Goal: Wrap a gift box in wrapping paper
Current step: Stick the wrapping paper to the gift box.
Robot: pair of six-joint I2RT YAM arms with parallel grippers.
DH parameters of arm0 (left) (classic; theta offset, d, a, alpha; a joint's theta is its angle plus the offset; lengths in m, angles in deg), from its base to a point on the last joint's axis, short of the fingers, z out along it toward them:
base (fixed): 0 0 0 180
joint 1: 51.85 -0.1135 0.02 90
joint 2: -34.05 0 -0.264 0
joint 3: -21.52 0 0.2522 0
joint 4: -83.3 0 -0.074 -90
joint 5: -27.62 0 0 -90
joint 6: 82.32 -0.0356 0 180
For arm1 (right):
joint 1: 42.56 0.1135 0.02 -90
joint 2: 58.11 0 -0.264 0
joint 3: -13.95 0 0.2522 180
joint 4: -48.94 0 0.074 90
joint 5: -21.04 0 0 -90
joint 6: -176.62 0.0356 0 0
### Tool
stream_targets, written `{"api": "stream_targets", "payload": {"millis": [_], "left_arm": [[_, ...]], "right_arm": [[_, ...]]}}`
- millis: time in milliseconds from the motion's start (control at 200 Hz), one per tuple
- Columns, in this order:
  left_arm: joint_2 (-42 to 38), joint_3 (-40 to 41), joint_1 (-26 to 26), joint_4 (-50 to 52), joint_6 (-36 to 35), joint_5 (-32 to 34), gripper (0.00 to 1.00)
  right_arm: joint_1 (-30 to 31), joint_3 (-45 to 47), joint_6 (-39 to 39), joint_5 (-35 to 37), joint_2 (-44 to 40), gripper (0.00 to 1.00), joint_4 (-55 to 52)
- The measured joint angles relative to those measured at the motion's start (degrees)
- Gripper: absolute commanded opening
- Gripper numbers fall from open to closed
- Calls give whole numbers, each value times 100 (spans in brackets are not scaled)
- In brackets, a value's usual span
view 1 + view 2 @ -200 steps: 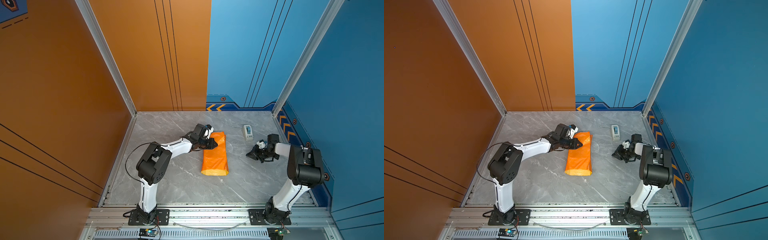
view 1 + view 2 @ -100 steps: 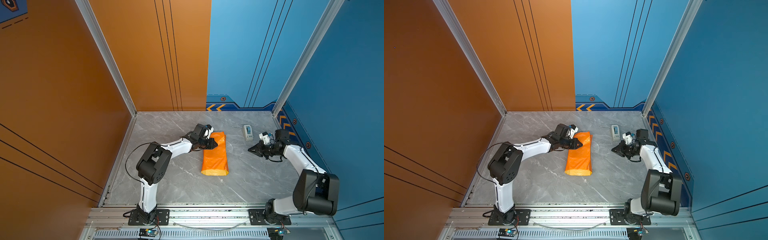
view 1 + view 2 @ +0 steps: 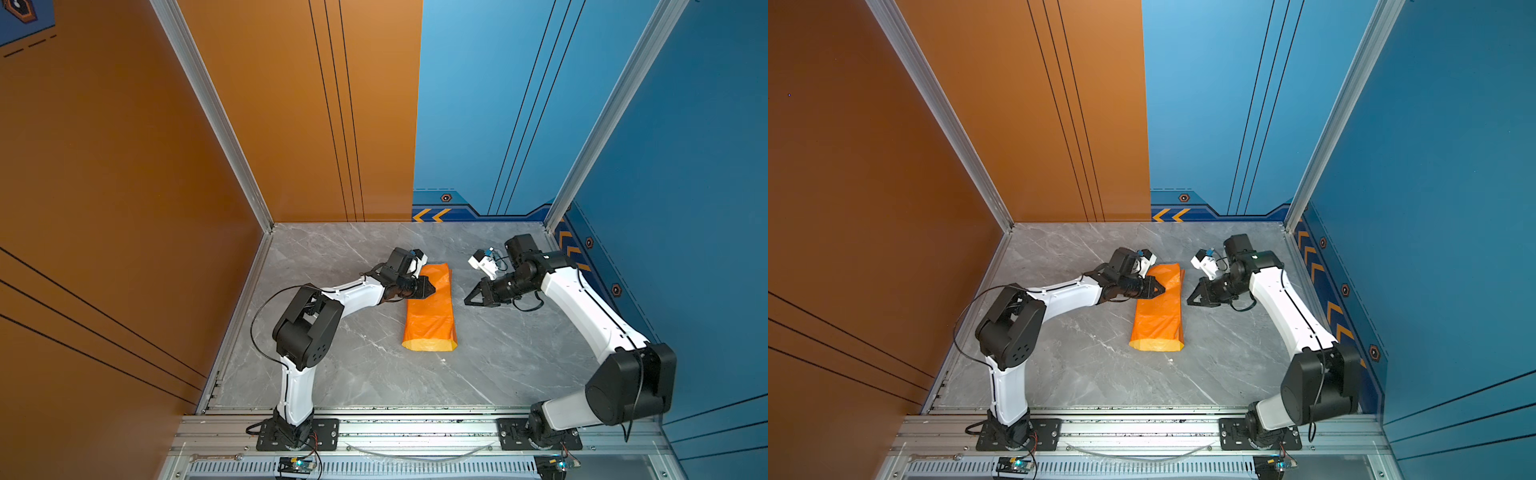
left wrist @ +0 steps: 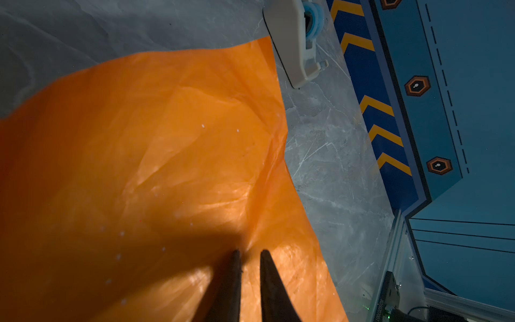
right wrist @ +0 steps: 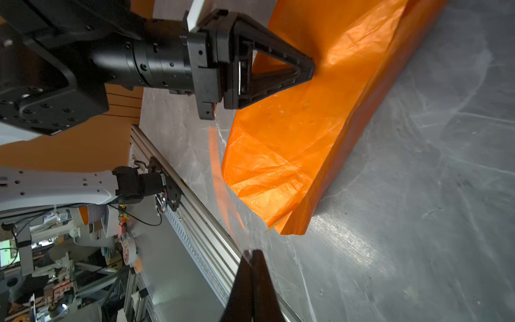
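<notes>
The wrapping paper (image 3: 428, 311) (image 3: 1158, 307) lies orange side out as a long folded bundle in mid-table, with a pale yellow edge at its near end. The gift box is hidden inside it. My left gripper (image 3: 433, 287) (image 4: 248, 252) rests its tips on the bundle's far left part, jaws a narrow gap apart, orange paper (image 4: 139, 167) showing between them. My right gripper (image 3: 466, 302) (image 5: 252, 252) hovers just right of the bundle, shut on a strip of clear tape (image 5: 223, 181) that trails toward the paper (image 5: 292, 125).
A white tape dispenser (image 4: 292, 41) with a blue roll stands beyond the bundle's far right corner; the right arm hides it in both top views. Walls close in the back and both sides. An aluminium rail (image 3: 415, 428) runs along the table's front edge.
My right arm has stretched out and carried its shut gripper left from the dispenser area to just beside the bundle. The left gripper and the paper have stayed put.
</notes>
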Motion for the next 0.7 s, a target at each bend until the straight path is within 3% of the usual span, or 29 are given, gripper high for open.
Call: {"api": "stream_targets", "payload": {"millis": [255,701], "left_arm": [[0,0,0,0,-28,0,17],[0,-7,0,11,-31,0,17]], "right_arm": [[435,-1062,-570,737,1327,0,-1047],[479,-2323,-1246,1045,3097,0,-2234]]}}
